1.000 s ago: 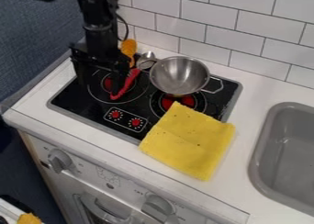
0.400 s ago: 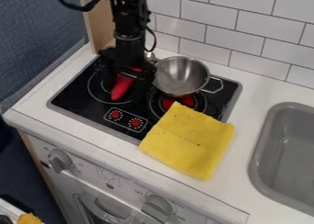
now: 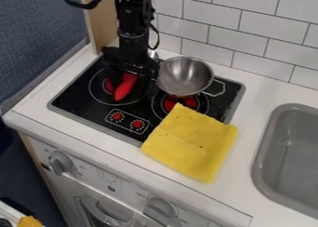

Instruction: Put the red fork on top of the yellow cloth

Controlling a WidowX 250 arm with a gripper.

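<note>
The gripper [image 3: 131,77] hangs low over the left burner, its fingers apart on either side of the red fork. Part of the red fork [image 3: 125,88] lies on the black stove top, pointing toward the front, while its far end is hidden beneath the gripper. The yellow cloth [image 3: 191,142] is spread flat at the front right, over the stove's corner and the white counter.
A metal pot [image 3: 184,77] stands close to the gripper's right, its handle pointing right. Beyond the cloth is a grey sink [image 3: 288,151]. The tiled wall [image 3: 248,30] runs along the back.
The gripper has moved right from the stove's left side to over the fork, covering its far part. The orange object behind the fork is now hidden. The cloth has not moved.
</note>
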